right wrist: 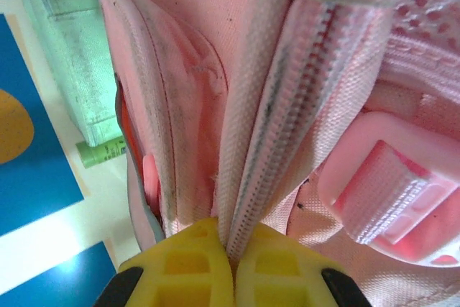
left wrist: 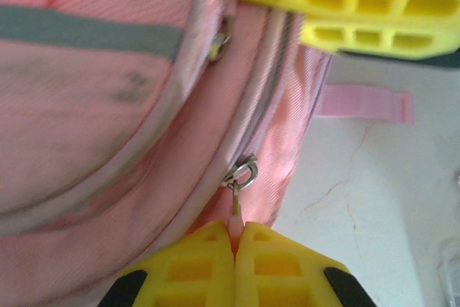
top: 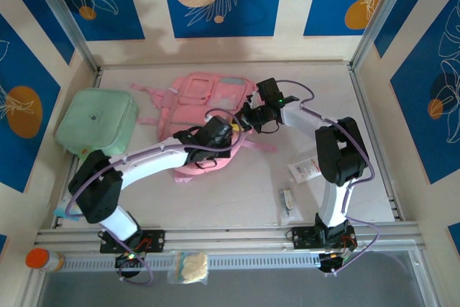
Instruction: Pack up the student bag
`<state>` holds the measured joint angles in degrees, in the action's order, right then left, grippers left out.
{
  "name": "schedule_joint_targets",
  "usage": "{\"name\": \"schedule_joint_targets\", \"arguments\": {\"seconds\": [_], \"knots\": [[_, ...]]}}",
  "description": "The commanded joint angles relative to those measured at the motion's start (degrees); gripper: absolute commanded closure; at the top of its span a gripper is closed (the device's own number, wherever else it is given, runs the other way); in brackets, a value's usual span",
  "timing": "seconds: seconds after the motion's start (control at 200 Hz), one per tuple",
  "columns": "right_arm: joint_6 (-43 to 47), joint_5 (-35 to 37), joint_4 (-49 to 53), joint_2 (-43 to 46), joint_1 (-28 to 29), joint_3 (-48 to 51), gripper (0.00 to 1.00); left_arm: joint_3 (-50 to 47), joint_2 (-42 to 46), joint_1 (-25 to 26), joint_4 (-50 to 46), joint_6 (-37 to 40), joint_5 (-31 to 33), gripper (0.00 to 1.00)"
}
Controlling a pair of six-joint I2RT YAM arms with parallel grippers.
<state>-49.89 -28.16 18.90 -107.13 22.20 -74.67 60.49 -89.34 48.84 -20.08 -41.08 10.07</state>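
The student bag [top: 208, 95] is clamped twice: zipper pull [left wrist: 235, 208] in the closed left gripper [left wrist: 234, 234], zipper seam [right wrist: 287, 127] in the closed right gripper [right wrist: 228, 241].

No legible text or labels

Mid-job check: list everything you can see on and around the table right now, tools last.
backpack: one, pink with grey trim, lying at the table's centre.
zip pull: one, pink strip on a metal slider, on the backpack's side.
soft case: one, mint green, left of the backpack.
tube: one, light green, beside the soft case.
packet: one, white with a red label, right of the backpack.
small item: one, whitish, near the packet; too small to identify.
bottle: one, orange cap, near-left corner.
bag: one, clear with pale yellow contents, on the near rail.
left tool: yellow, shut on the zip pull.
right tool: yellow, shut on the backpack's zip edge.
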Motion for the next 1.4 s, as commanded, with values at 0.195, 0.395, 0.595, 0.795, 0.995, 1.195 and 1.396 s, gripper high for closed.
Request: {"name": "schedule_joint_targets", "arguments": {"seconds": [0.195, 0.395, 0.595, 0.795, 0.995, 1.195, 1.396], "knots": [[11.0, -1.4, 7.1, -4.5, -10.6, -11.5, 1.00, -15.0, 10.5, -10.4, -5.3, 5.7, -2.8, 1.00], [8.6, -2.6, 8.1, -2.2, -7.4, -10.3, 0.65, -12.7, 10.1, -9.8, 1.0, 3.6, -8.5, 1.00], [0.1, 0.2, 3.8, 7.8, -4.9, 4.0, 0.43, -9.0, 7.6, -8.0, 3.0, 2.4, -8.6, 1.00], [-12.1, 5.5, -6.3, 14.3, 2.2, 14.6, 0.34, -8.6, 6.7, -7.3, 4.1, 2.2, -8.3, 1.00], [-22.5, 10.7, -17.1, 10.2, 8.7, 15.3, 0.32, -8.4, 6.7, -7.0, 3.9, 2.4, -8.0, 1.00], [-26.6, 18.9, -19.6, 5.3, 12.2, 12.9, 0.44, -8.7, 6.5, -7.0, 3.8, 2.8, -7.1, 1.00], [-21.8, 22.0, -15.5, 5.1, 12.7, 11.0, 0.83, -8.7, 7.8, -7.0, 0.9, 4.2, -5.1, 1.00]]}}
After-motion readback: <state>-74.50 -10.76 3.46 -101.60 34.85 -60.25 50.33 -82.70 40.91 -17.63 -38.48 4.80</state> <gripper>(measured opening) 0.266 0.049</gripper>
